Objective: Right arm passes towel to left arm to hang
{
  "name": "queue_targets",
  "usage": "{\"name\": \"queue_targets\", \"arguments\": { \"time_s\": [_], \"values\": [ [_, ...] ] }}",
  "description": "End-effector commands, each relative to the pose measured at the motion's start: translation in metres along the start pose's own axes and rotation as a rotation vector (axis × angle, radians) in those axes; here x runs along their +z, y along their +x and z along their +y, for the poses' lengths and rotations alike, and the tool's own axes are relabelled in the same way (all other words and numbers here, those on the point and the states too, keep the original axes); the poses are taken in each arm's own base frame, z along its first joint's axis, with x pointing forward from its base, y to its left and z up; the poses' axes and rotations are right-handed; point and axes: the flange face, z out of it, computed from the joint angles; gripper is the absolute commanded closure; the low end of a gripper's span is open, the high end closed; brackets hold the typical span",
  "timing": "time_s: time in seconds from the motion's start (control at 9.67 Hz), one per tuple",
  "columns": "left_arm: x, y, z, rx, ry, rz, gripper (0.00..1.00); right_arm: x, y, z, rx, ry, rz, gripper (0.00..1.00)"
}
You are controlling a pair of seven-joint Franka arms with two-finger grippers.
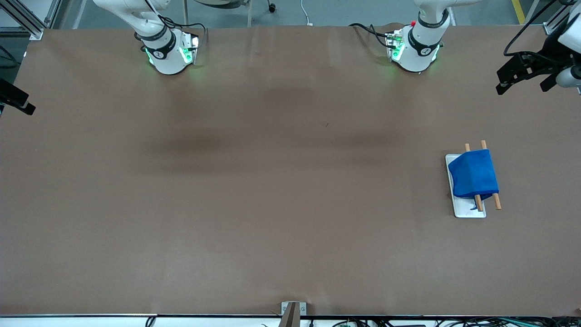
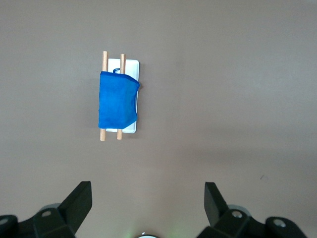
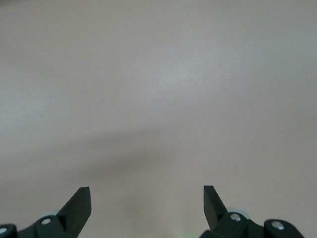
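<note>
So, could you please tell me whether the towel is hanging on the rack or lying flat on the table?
Hanging: the towel is draped over the rack's two wooden rods, whose ends stick out past it.

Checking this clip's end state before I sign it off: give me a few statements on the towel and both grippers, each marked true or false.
1. The towel is draped over the rack's two wooden rods. True.
2. The left gripper grips the towel. False: it is open, holding nothing.
3. The right gripper is open over bare table. True.
4. The towel lies flat on the table by the right arm's base. False: it hangs on the rack at the left arm's end.
</note>
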Motion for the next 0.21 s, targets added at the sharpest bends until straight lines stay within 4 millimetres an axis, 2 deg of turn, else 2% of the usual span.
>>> {"name": "queue_targets", "arguments": {
  "time_s": [0.0, 0.1],
  "values": [
    [0.0192, 0.0007, 0.0019, 0.045, 0.001, -0.033, 0.0, -0.0018, -0.0018, 0.0028, -0.006, -0.009, -0.012, 0.0],
    [0.0201, 0.0042, -0.0028, 0.047, -0.009, -0.039, 0.0, -0.0011, -0.0018, 0.0028, -0.006, -0.01, -0.014, 0.0]
  ]
}}
